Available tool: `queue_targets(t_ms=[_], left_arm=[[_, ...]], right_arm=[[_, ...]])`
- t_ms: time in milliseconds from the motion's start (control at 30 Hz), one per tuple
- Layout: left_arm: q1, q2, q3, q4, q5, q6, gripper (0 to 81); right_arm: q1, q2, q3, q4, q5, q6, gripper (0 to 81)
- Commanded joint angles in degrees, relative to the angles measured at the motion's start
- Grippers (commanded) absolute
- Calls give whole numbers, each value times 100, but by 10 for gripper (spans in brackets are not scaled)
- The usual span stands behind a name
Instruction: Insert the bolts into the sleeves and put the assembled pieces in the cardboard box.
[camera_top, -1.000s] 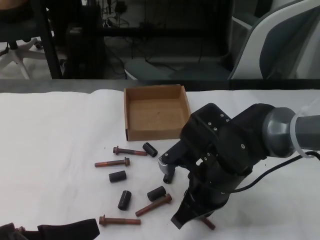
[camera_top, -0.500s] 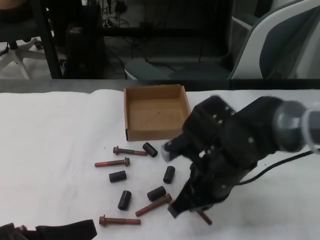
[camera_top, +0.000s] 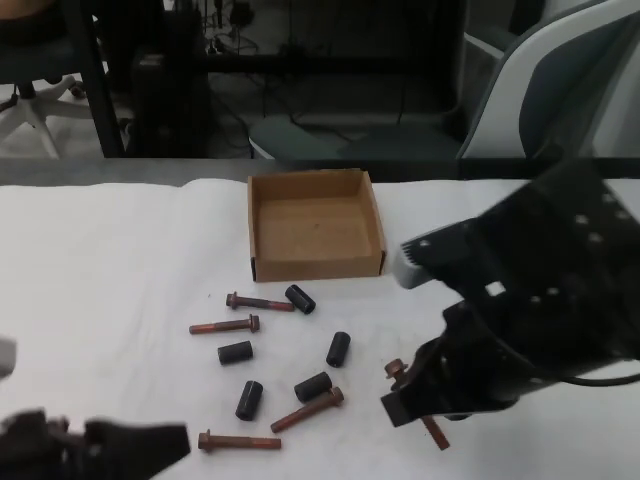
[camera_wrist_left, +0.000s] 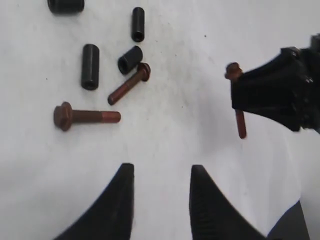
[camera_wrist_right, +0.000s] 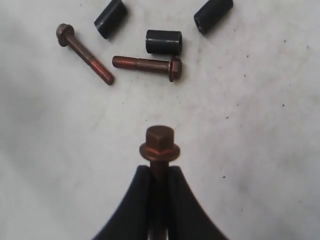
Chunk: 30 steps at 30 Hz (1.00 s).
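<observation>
- Right fingers (camera_wrist_right: 135, 200), black and tapered, pinch a coppery hex-head bolt (camera_wrist_right: 160, 142) by its shank over the white tabletop (camera_wrist_right: 260, 150).
- Left fingers (camera_wrist_left: 120, 200) stand spread apart.
- Black cylindrical sleeves (camera_top: 338, 348) lie near the cardboard box (camera_top: 315, 268).

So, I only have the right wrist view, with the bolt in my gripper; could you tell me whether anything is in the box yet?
Observer: No, the box is empty in the high view.
Operator: Thank you. Is the left gripper holding anything?
Observer: No, the left gripper is open, with nothing between its fingers.
Operator: And how many sleeves are there in all, please?
Observer: Five sleeves lie loose in front of the box, all bare.
</observation>
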Motion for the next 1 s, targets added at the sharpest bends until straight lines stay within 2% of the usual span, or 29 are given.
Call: queue_targets(t_ms=[0,100,267,400,633,800,967], left_arm=[[10,559,-452,129,-200,326,512],[-7,1266,-911,198,-198,1020,610],[-3,2545,-1837,283,-213,2726,610],[-3,3296,-2523,549,-473,4251,610],[-3,4082,-3407,1096,-508,7121,610],[-3,4405,-3551,1135,-17,7888,610],[-3,4690,-3551,1336,-13,8352,610]], right_arm=[[6,-353,84,-62,-121,68,4],[6,-562,83,-57,-121,68,4],[6,-745,83,-57,-121,68,4],[6,-827,83,-57,-258,68,4],[6,-886,83,-57,-393,42,4],[6,-886,83,-75,-686,23,4],[6,-886,83,-74,-726,-110,4]])
